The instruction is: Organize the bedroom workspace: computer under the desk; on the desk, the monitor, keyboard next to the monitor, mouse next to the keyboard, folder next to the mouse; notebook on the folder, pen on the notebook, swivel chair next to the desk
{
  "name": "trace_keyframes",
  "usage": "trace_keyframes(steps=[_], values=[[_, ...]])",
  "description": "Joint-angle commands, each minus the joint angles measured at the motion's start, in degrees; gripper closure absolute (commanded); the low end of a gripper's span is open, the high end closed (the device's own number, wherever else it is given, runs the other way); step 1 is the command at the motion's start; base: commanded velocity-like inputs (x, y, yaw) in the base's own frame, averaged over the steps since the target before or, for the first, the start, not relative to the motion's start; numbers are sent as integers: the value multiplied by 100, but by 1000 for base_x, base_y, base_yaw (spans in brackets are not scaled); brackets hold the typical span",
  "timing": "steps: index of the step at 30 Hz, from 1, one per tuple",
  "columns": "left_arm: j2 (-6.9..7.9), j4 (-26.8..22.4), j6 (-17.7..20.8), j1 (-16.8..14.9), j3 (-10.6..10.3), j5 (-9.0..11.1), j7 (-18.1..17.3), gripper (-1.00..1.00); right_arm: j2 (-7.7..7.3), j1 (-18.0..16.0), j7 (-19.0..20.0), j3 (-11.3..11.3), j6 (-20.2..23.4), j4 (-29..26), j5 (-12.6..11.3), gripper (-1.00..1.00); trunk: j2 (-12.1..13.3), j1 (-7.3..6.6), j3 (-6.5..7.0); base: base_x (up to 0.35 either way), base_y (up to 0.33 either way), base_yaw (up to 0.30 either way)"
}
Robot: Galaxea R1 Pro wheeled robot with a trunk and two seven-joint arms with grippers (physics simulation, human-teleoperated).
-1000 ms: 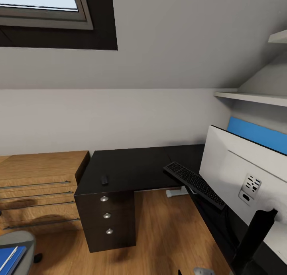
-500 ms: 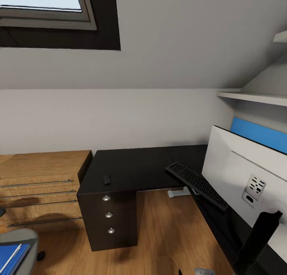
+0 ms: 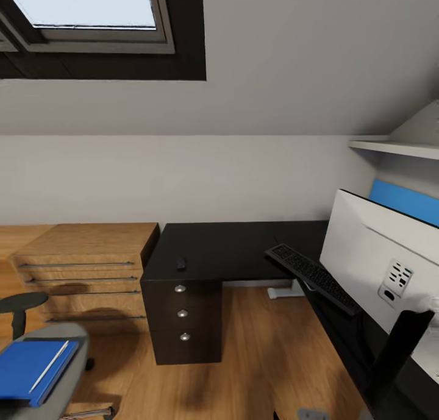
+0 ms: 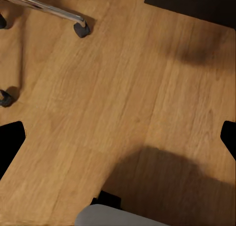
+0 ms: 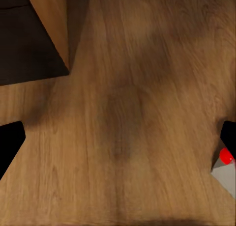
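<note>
**Folder waiting on the chair seat**

Folder (image 3: 27, 370), flat and blue, is lying on the chair (image 3: 64, 347), left of the desk (image 3: 231, 249), with the pen (image 3: 50, 366) resting across it. It is probably light and fairly stiff; the pen may roll off, so gripping an overhanging edge seems best. Both grippers (image 4: 118, 137) (image 5: 118, 142) are spreading wide over bare floor (image 5: 137, 88), holding nothing.

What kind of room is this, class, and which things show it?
Probably an attic study or bedroom workspace: a skylight in the sloped ceiling, a black desk with keyboard and monitor, and a swivel chair.
</note>
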Motion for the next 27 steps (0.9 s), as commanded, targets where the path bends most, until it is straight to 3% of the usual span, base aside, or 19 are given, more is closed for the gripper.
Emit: trace_keyframes(steps=[1,27], values=[[-3,-12,-1,4,25,-25,5,-100,1,-5,-2,-40,-24,11,32,-100,-4,-3,-5,-294,0,24],[-3,-12,-9,4,25,-25,5,-100,-5,-8,8,-40,-24,11,43,-100,-4,-3,-5,-319,0,4]])
